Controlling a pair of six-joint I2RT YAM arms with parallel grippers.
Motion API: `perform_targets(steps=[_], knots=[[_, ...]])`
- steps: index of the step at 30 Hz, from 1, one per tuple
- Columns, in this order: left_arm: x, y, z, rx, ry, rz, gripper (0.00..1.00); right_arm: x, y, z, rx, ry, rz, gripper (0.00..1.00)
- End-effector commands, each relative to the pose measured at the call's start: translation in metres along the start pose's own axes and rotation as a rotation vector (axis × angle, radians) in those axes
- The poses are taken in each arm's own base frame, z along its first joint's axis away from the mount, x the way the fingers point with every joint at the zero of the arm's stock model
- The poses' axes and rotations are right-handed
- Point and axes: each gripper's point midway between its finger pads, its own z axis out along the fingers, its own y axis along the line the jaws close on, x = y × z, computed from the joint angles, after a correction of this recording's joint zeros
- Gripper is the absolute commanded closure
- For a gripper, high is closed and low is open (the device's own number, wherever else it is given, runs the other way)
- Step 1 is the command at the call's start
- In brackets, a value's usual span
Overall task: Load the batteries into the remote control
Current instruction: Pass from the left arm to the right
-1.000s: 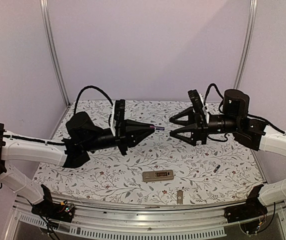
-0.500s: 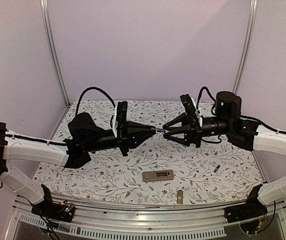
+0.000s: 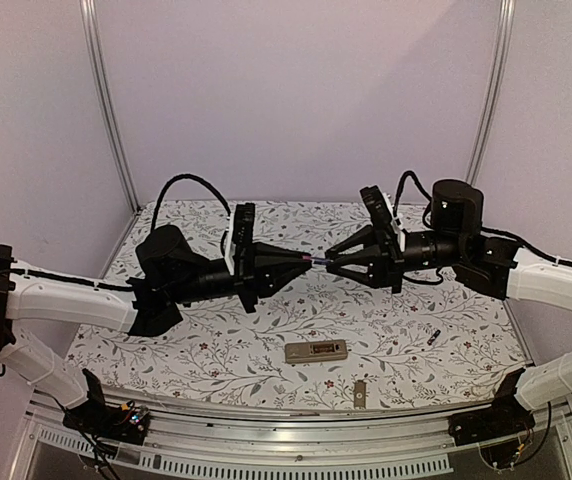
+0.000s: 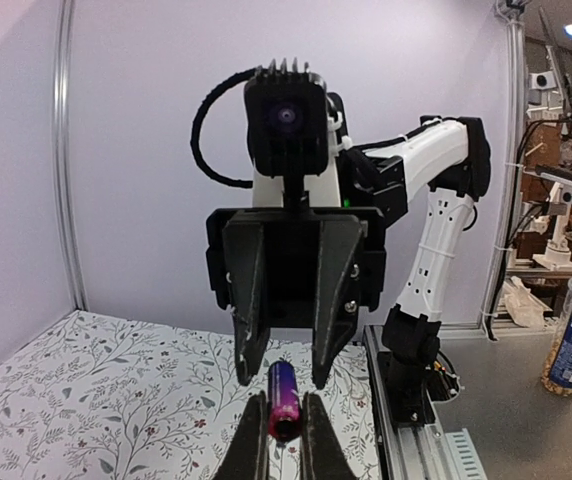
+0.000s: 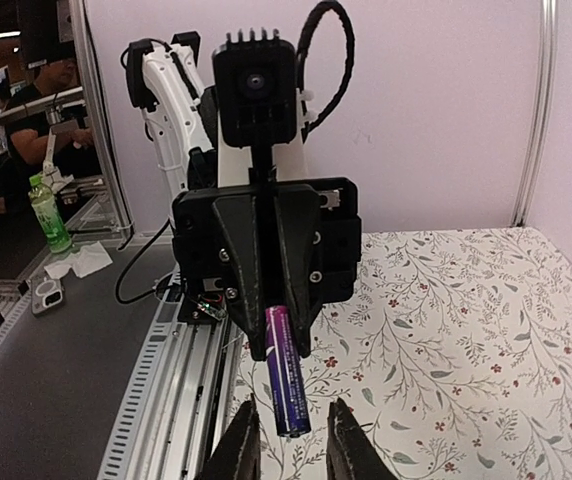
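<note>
One battery [image 3: 315, 259], a dark purple cylinder with a pinkish end, hangs level in mid-air between the two arms. My left gripper [image 3: 304, 260] is shut on one end of it [image 4: 283, 398]. Facing it, my right gripper [image 3: 329, 261] has its fingers on either side of the battery's free end [image 5: 290, 385], with a narrow gap showing on each side. The remote control [image 3: 316, 351] lies back up on the table near the front, its bay showing. A second battery [image 3: 433, 337] lies on the table to the right of it.
A small flat grey cover piece [image 3: 360, 394] lies at the table's front edge. The floral tablecloth [image 3: 216, 350] spreads under both arms. White walls and metal posts close in the back and sides.
The right arm has moved left toward the left gripper, and its fingers have narrowed around the battery's free end. The left arm and its battery have hardly shifted.
</note>
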Motion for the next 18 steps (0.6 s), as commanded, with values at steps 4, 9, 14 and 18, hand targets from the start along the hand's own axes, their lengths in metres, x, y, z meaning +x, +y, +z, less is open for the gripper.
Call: perform_targets(steps=[4, 9, 14, 18], knots=[[-0.0045, 0.0010, 0.0019, 0.009, -0.010, 0.017, 1.00, -0.0010, -0.0031, 0.0027, 0.013, 0.017, 0.004, 0.77], [-0.0052, 0.0001, 0.0023, 0.013, -0.013, 0.019, 1.00, -0.0013, -0.0041, 0.0027, 0.018, 0.018, -0.001, 0.76], [-0.0033, -0.0005, 0.0045, 0.021, -0.007, 0.016, 1.00, -0.0010, -0.0044, 0.0040, 0.016, 0.020, -0.002, 0.83], [-0.0003, -0.0010, 0.0043, 0.021, -0.001, 0.014, 1.00, -0.0051, -0.0021, 0.0028, 0.014, 0.012, -0.018, 0.88]])
